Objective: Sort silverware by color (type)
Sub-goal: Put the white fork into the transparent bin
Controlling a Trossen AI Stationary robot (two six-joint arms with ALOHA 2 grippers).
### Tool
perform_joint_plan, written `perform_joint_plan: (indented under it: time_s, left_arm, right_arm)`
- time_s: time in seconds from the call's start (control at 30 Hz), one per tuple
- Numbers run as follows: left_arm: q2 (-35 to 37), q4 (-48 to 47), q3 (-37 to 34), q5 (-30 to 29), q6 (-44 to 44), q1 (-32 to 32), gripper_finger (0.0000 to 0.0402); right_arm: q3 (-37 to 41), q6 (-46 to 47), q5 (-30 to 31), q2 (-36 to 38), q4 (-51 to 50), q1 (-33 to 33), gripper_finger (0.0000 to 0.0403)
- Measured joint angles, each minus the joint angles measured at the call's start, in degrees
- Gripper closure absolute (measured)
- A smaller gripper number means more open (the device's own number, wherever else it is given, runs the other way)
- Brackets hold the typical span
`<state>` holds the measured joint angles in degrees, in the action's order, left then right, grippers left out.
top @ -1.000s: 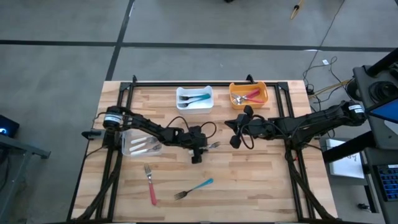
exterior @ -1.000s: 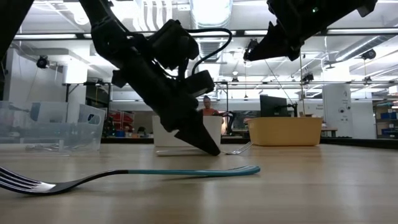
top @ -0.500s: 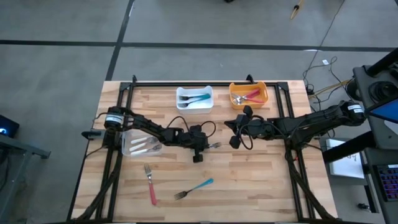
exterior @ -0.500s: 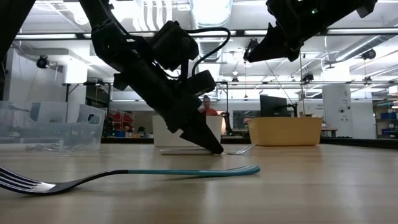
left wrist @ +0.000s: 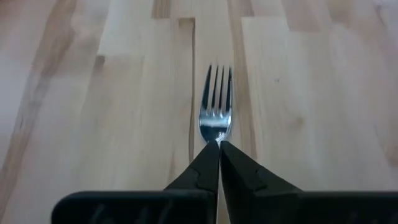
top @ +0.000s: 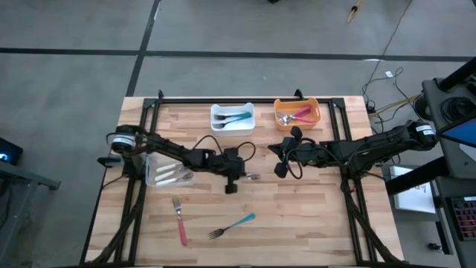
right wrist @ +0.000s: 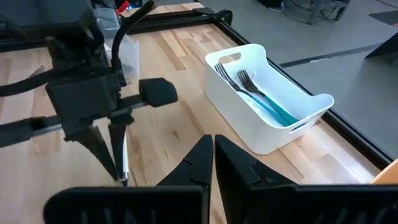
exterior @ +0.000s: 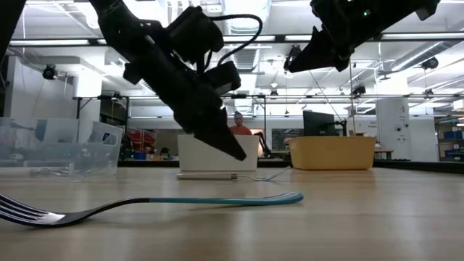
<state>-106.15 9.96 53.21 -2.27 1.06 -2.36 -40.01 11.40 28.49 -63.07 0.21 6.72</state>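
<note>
A white-handled fork point(top: 254, 177) lies flat on the wooden table point(top: 312, 216) near its middle. Its handle point(exterior: 206, 175) and head point(exterior: 279, 175) both rest on the wood. My left gripper point(exterior: 241, 155) is shut, points slantwise down, and hangs above the fork's neck without touching it. In the left wrist view only the fork's head point(left wrist: 216, 112) shows past the fingertips point(left wrist: 219, 144). My right gripper point(top: 277, 167) is shut and waits in the air right of centre. A red-handled fork point(top: 181, 223) and a teal-handled fork point(top: 234, 224) lie near the table's near edge.
A white bin point(top: 233, 106) with teal-handled pieces and an orange bin point(top: 297, 101) with red-handled pieces stand at the far edge. A clear bin point(top: 152, 179) with white-handled pieces sits under the left arm. The teal-handled fork lies between the white-handled fork and the near edge.
My left gripper has risen off the table and drawn back a little toward the table's left edge. The white-handled fork has stayed lying on the wood.
</note>
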Motion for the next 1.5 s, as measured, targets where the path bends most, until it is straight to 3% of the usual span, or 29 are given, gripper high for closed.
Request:
perform_joint_plan:
  time_s: [0.37,0.93,1.1,1.2,1.5]
  left_arm:
    - [4.7,-3.3,-0.1,0.0,0.1,-2.5,0.0401]
    - [21.6,-26.5,-1.1,-0.2,-3.4,-3.5,0.0401]
    - [21.1,-25.7,-1.5,-0.2,-2.9,-3.5,0.0401]
    - [19.5,-24.3,-1.7,-0.2,-2.2,-3.5,0.0401]
    - [11.5,-21.6,-1.7,-0.4,-2.0,-3.4,0.0401]
  right_arm:
    - [0.0,0.2,0.0,0.0,0.1,0.0,0.0394]
    - [0.2,-0.5,0.0,-0.4,0.1,0.0,0.0394]
    - [0.7,3.4,-1.1,-2.4,0.1,0.0,0.0394]
    - [0.9,7.3,-5.7,-5.2,0.3,0.0,0.0394]
    - [0.9,18.8,-10.9,-15.9,1.1,-0.2,0.0394]
